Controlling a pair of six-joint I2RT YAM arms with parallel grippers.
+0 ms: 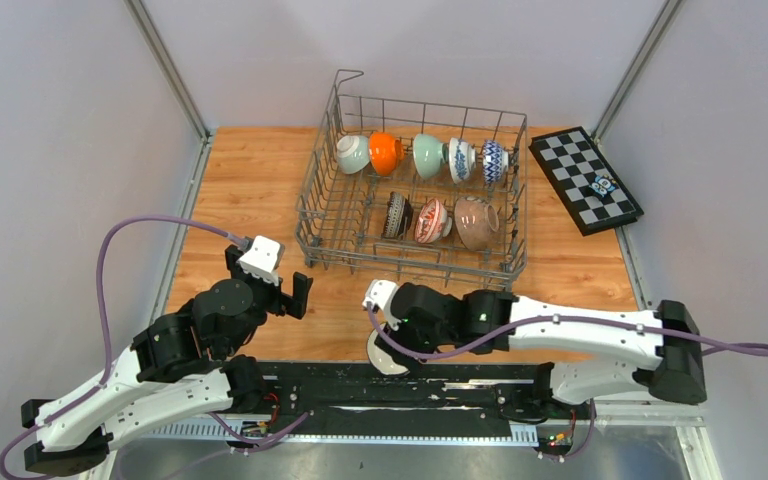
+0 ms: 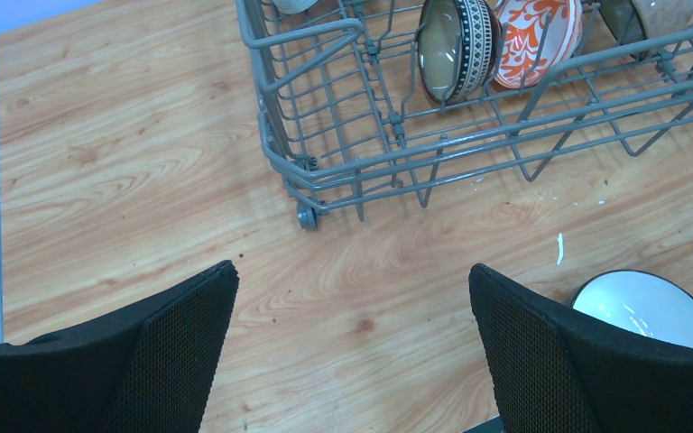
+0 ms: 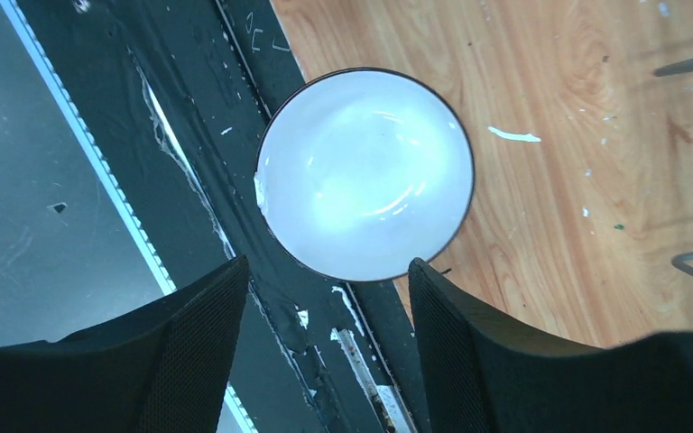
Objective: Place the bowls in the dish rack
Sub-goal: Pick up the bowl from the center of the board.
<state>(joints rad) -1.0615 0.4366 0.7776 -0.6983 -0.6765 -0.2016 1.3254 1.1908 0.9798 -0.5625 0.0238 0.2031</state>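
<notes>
The grey wire dish rack (image 1: 312,190) stands at the back middle of the wooden table. Several bowls sit on edge between its tines, among them an orange one (image 1: 385,153), a pale green one (image 1: 427,155) and a red-white patterned one (image 1: 430,220). One more bowl (image 3: 365,171), white inside with a dark rim, rests upright at the table's near edge, half over the black base rail. My right gripper (image 3: 327,263) hovers over it, open, with nothing between the fingers. My left gripper (image 2: 352,271) is wide open above bare wood by the rack's near left corner (image 2: 307,212).
A black-and-white chequered board (image 1: 585,180) with a small object on it lies at the back right. White flecks dot the wood near the loose bowl. The black base rail (image 3: 235,54) runs along the table's near edge. Grey walls enclose the table.
</notes>
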